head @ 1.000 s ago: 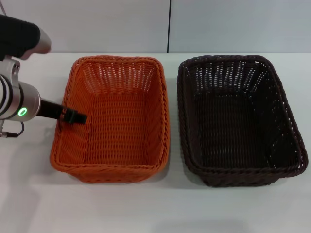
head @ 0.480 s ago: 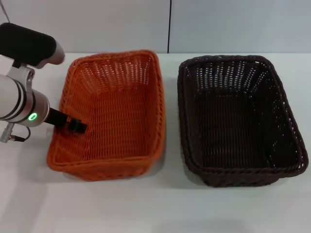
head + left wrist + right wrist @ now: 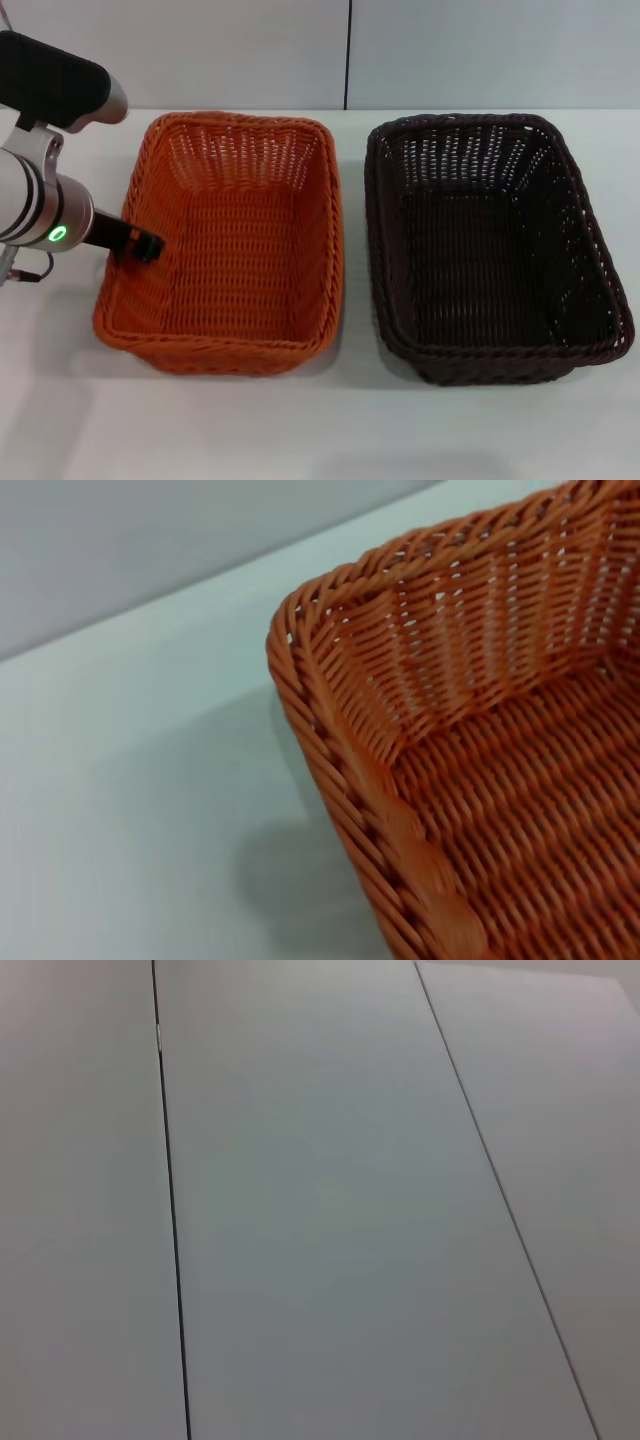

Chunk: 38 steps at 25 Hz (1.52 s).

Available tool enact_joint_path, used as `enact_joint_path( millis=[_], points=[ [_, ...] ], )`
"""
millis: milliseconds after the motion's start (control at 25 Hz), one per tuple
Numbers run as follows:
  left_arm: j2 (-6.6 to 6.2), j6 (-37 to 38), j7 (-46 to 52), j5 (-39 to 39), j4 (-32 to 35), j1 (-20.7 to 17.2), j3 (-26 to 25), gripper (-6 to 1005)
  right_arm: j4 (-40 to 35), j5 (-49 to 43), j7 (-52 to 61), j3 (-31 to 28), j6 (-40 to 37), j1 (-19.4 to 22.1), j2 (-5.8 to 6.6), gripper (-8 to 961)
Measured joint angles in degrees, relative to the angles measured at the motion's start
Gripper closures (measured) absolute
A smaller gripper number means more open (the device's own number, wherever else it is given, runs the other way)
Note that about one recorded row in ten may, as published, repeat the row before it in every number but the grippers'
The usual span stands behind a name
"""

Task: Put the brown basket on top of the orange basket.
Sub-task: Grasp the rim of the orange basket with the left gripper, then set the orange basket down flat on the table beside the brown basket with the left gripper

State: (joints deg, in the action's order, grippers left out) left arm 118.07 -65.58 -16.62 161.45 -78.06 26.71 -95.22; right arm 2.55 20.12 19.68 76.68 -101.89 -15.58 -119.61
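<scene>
The orange basket (image 3: 235, 245) stands on the white table at the left. The brown basket (image 3: 490, 245) stands beside it at the right, apart from it, upright and empty. My left gripper (image 3: 148, 246) is at the orange basket's left rim, with one dark finger inside the wall, and is closing on that rim. The left wrist view shows the orange basket's corner and braided rim (image 3: 340, 740) close up. My right gripper is out of view; the right wrist view shows only grey wall panels.
The white table (image 3: 320, 430) has bare room in front of both baskets and at the far left. A grey wall with a dark seam (image 3: 348, 55) runs behind the table.
The orange basket tilted up on its left side half a second ago and now sits flat again, shifted a little left. My left gripper moved with it. The brown basket has not moved.
</scene>
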Motion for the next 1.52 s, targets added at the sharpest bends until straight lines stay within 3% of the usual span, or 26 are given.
enact_joint_path(
  millis=[480,760,1200,1520],
  points=[
    [-0.10,-1.4,-1.4,1.3,-4.9,-1.9,0.4,699,0.0,0.0,0.0,-0.4,0.0,0.3,0.00,212],
    [-0.20,-5.9,-5.4,1.4,-11.1,-2.5,-1.3,711,0.0,0.0,0.0,-0.6,0.0,0.4,0.08,212],
    [-0.22,-14.4,-12.2,3.4,-27.6,-3.9,-4.4,788,-0.2,0.3,1.9,-0.6,-1.7,1.1,0.09,212],
    [-0.25,-16.4,-17.1,4.0,-33.0,-3.4,-5.6,820,0.0,0.4,3.4,-0.6,-3.2,1.6,0.00,212]
  ],
)
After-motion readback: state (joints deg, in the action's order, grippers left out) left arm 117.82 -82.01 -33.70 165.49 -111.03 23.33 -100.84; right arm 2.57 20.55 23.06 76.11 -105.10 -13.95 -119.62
